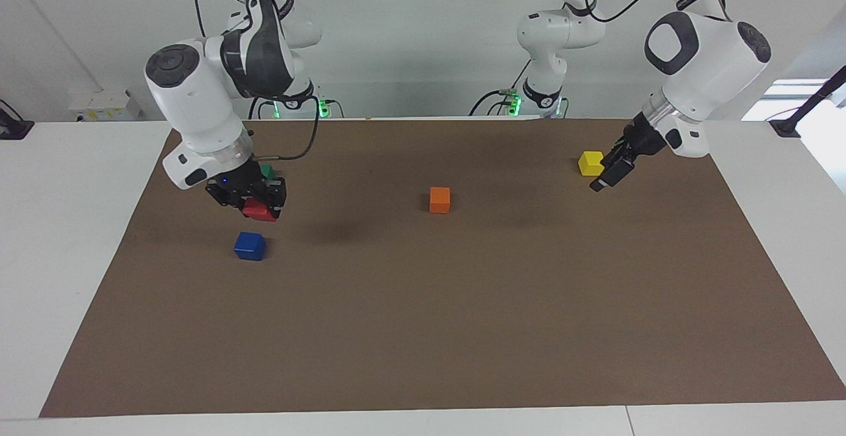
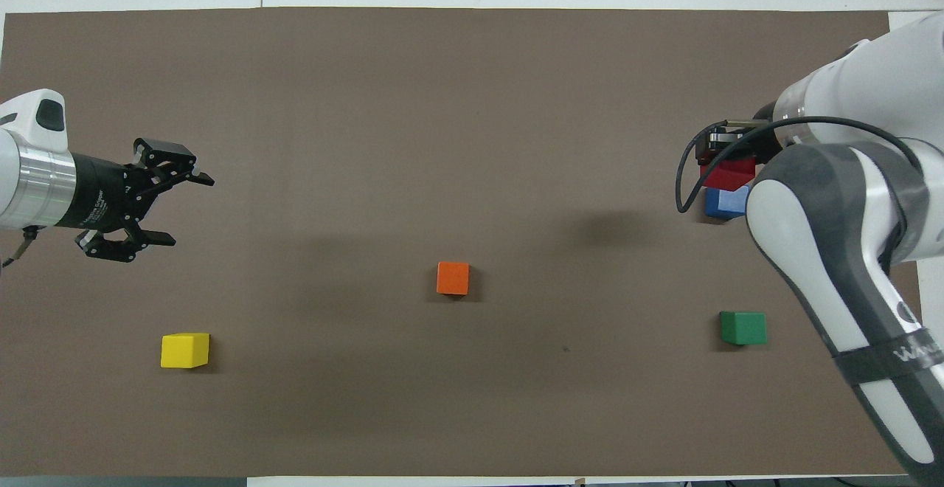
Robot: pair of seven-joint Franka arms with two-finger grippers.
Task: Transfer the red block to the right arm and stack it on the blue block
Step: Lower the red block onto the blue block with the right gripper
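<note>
**Red block held over the blue block, not set down yet**

Near to far from the robots' end:

- Yellow block (image 1: 591, 162) and green block (image 2: 743, 327) sit closest to the robots, yellow toward the left arm's end of the table, green toward the right arm's end. In the facing view the green one is mostly hidden by the right wrist.
- Orange block (image 1: 439, 199) is mid-mat, a bit farther out, on its own.
- Left gripper (image 2: 164, 206) hangs over the brown mat (image 1: 462, 330) at its own end, just beside the yellow block in the facing view. Fingers spread apart, nothing between them. That arm is pulling back.
- Right gripper (image 1: 259, 209) points down, fingers clamped on the red block (image 1: 258, 211).
- Red block is in the air well above the blue block (image 1: 250, 246), a visible gap between them in the facing view. From overhead red overlaps blue's edge.
- Blue block rests on the mat, farthest out of the loose cubes, at the right arm's end.
</note>
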